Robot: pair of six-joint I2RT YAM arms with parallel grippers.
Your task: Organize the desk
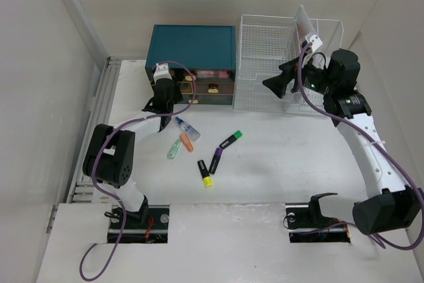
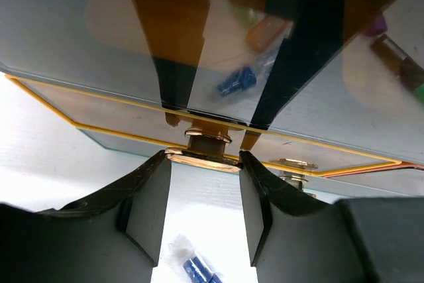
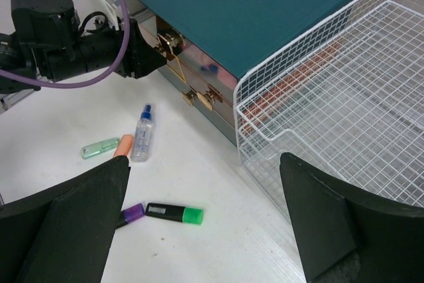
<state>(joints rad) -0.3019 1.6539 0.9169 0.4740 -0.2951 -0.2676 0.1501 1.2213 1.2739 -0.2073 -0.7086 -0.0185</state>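
Observation:
The white desk [image 1: 298, 157] holds a small spray bottle [image 1: 187, 127], an orange highlighter [image 1: 187, 142], a pale green marker [image 1: 174, 149], and yellow [image 1: 205, 173], purple [image 1: 216, 160] and green [image 1: 230, 140] highlighters. My left gripper [image 1: 165, 95] is at the front of the teal drawer box [image 1: 192, 44]. In the left wrist view its fingers [image 2: 149, 197] close on a gold drawer knob [image 2: 207, 154]. My right gripper [image 1: 275, 84] is open and empty, held above the desk by the front of the white wire rack [image 1: 265, 38].
A ribbed metal rail [image 1: 99, 117] runs along the desk's left edge. In the right wrist view the spray bottle [image 3: 141, 138] and the green highlighter [image 3: 173, 213] lie left of the wire rack [image 3: 344, 97]. Walls enclose the desk on three sides.

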